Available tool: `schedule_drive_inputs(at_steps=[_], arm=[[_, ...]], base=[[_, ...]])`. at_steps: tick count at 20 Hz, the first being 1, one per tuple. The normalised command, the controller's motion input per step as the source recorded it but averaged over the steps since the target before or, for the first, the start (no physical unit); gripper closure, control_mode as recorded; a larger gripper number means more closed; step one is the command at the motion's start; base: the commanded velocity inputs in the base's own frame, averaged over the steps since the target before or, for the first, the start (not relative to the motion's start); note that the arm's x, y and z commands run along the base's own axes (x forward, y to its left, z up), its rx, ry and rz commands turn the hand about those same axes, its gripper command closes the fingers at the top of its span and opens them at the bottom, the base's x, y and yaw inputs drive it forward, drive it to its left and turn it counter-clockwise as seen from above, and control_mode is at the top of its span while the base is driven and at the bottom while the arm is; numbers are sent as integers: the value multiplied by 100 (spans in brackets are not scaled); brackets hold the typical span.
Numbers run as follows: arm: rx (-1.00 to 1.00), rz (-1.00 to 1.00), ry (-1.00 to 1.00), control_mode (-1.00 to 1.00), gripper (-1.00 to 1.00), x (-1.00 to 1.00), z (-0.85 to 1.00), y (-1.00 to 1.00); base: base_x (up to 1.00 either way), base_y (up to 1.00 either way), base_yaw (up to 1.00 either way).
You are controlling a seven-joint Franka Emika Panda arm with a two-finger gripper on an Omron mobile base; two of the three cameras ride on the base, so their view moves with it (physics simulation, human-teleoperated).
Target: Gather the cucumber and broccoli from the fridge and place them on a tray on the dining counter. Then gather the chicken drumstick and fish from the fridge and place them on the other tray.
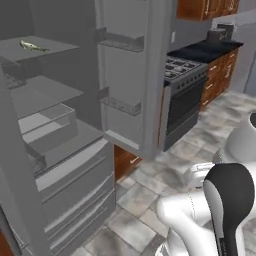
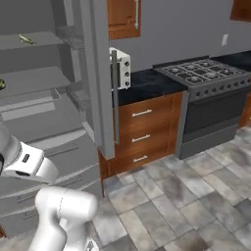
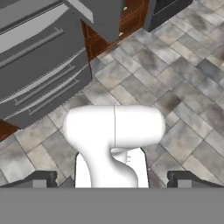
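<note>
One slender yellowish-olive fish (image 1: 33,46) lay on top shelf of open tall grey steel fridge (image 1: 65,170); two-finger gripper (image 3: 113,180) spread wide, empty, above tiled floor (image 3: 183,87).

We are looking at flat, even rendered lighting with no visible lamp and no clear direction. The fridge (image 1: 60,125) interior at the left of both base views is reading as dull grey, with soft shading under its shelves. The tiled floor (image 2: 196,196) is showing faint pale sheen but no hard glare. Everything is appearing slightly soft and low-resolution, with edges blurring a little; we are seeing no bending at the frame borders.
</note>
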Motion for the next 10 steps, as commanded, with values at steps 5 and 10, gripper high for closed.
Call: schedule_drive_inputs(at_steps=[5,10], arm=[[0,0,0,100,-100,0,0,0],[0,0,0,100,-100,0,0,0]], base=[[95,8,39],[93,5,40]])
